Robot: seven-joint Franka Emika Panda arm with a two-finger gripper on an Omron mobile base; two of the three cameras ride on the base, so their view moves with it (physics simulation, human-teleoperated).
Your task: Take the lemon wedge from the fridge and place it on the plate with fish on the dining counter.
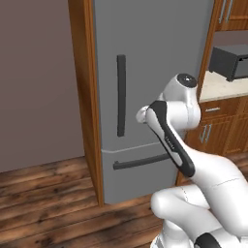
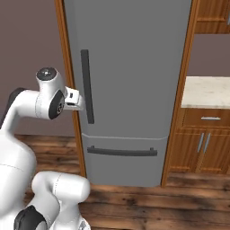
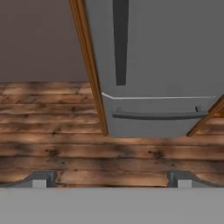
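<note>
The grey fridge [image 1: 155, 58] stands shut between wooden side panels, with its dark vertical bar handle [image 1: 121, 95] and a lower drawer handle [image 1: 140, 161]. The lemon wedge is hidden, and the plate with fish and the dining counter are out of view. In the hand view my gripper [image 3: 111, 179] is open, its fingertips [image 3: 41, 179] far apart with nothing between them, looking down at the fridge [image 3: 166, 52] and the floor before it. In the right base view my hand [image 2: 74, 100] hovers just left of the bar handle [image 2: 87, 86], apart from it.
A beige-topped wall counter [image 1: 220, 87] over wooden cabinets [image 2: 202, 143] flanks the fridge on the right, with a dark appliance [image 1: 232, 60] on it. A plain wall [image 1: 38, 82] lies to the left. Wooden floor [image 3: 57, 144] runs in front.
</note>
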